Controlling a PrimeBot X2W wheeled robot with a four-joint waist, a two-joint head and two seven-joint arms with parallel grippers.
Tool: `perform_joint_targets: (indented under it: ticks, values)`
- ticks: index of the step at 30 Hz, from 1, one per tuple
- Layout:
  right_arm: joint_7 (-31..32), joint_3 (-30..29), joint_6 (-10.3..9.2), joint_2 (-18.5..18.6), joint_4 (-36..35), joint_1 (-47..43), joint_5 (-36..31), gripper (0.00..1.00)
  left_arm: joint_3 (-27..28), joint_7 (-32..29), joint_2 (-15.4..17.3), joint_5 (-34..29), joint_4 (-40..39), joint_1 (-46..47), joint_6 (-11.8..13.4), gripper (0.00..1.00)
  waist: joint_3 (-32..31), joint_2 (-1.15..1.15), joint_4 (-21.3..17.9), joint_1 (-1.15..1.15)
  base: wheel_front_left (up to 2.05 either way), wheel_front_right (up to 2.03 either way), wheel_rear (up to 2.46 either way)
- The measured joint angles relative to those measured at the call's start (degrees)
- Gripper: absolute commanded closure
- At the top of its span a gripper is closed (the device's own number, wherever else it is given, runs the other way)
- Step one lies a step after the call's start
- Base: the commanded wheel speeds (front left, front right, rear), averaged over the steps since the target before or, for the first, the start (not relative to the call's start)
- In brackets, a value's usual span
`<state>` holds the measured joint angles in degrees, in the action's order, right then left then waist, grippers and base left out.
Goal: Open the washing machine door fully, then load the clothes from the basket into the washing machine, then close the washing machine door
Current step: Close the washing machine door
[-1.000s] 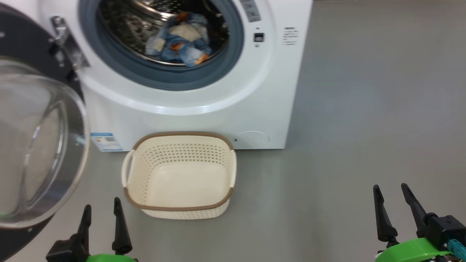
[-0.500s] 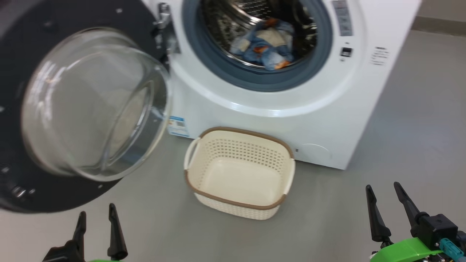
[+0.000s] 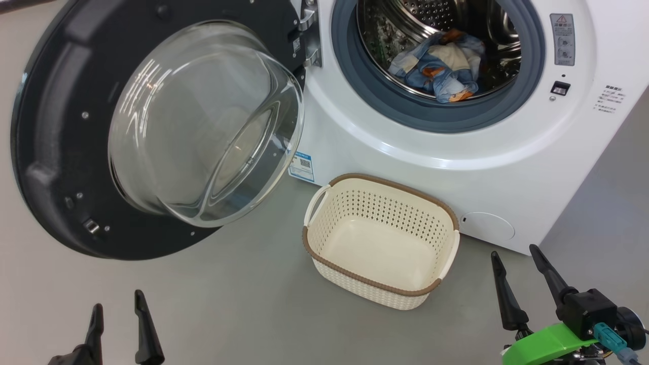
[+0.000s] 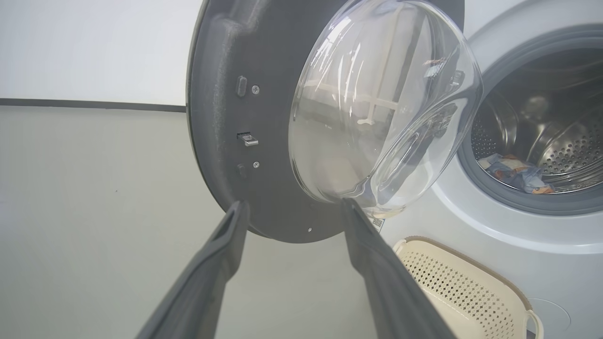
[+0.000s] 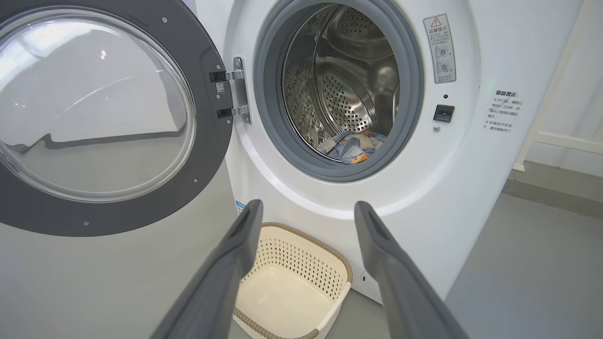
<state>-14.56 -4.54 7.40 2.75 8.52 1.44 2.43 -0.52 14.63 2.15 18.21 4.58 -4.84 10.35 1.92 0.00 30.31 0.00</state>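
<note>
The white washing machine [image 3: 405, 152] [image 5: 452, 197] stands with its round door [image 3: 56, 152] [image 4: 221, 117] [image 5: 207, 155] swung wide open to the left, glass bulge facing me. Blue clothes [image 3: 441, 66] [image 4: 513, 172] [image 5: 351, 143] with orange print and a cream piece lie inside the steel drum. The cream basket [image 3: 334, 233] [image 5: 278, 301] [image 4: 452, 282] sits on the floor before the machine, with nothing in it. My left gripper [image 3: 117, 314] [image 4: 292, 207] is open at the lower left, below the door. My right gripper [image 3: 514, 256] [image 5: 306, 207] is open at the lower right, right of the basket.
Grey floor [image 3: 243, 314] spreads around the basket and under the door. A blue label sticker [image 3: 302, 166] sits on the machine's lower left front. A white wall with a dark baseboard [image 4: 94, 102] runs behind the door.
The head view has swung to the left, so the whole door now shows and the machine sits further right. Both grippers stay open and low.
</note>
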Motion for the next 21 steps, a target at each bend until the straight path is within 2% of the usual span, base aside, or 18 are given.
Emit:
perform_joint_targets:
  ticks: [8, 9, 11, 14, 19, 21]
  values:
    - [0.0, 0.4, 0.0, 0.8, 0.9, 0.5, 0.0, 0.0, 0.4, 0.0, 0.0, 2.0, -1.2, 0.0, 1.4, 0.0, 1.0, 0.0, 0.7, 0.0, 0.0, 0.0, 0.0]
    - [0.0, 0.4, 0.0, 0.8, 0.9, 0.8, 0.0, 0.0, 1.0, 0.0, 0.0, 3.1, -1.3, 0.0, 1.6, 0.5, 1.0, 0.0, 0.7, 0.0, 0.0, 0.0, 0.0]
    - [0.0, 0.4, 0.0, 0.8, 0.9, 1.0, 0.1, 0.0, 2.8, 0.0, -0.1, 5.9, -1.4, 0.0, 1.6, 1.0, 1.0, 0.0, 0.7, 0.0, 0.0, 0.0, 0.0]
    - [0.0, 0.5, 0.0, 0.8, 1.0, 1.0, 0.2, 0.0, 6.8, 0.0, -0.1, 9.5, -1.2, 0.0, 0.5, 1.0, 0.8, 0.0, 0.6, 0.0, 0.0, 0.0, 0.0]
    - [0.0, 0.0, 0.0, 0.5, 1.1, 1.0, 0.2, 0.0, 17.3, 0.0, -0.3, 17.5, 3.1, 2.6, -3.3, 1.0, 0.5, 0.0, 0.4, 0.0, 0.0, 0.0, 0.0]
    - [0.0, -0.2, 0.0, 0.4, 1.0, 0.9, 0.3, 0.0, 21.6, 0.0, -0.3, 18.5, 5.6, 4.9, -5.4, 1.0, 0.4, 0.0, 0.2, 0.0, 0.0, 0.0, 0.0]
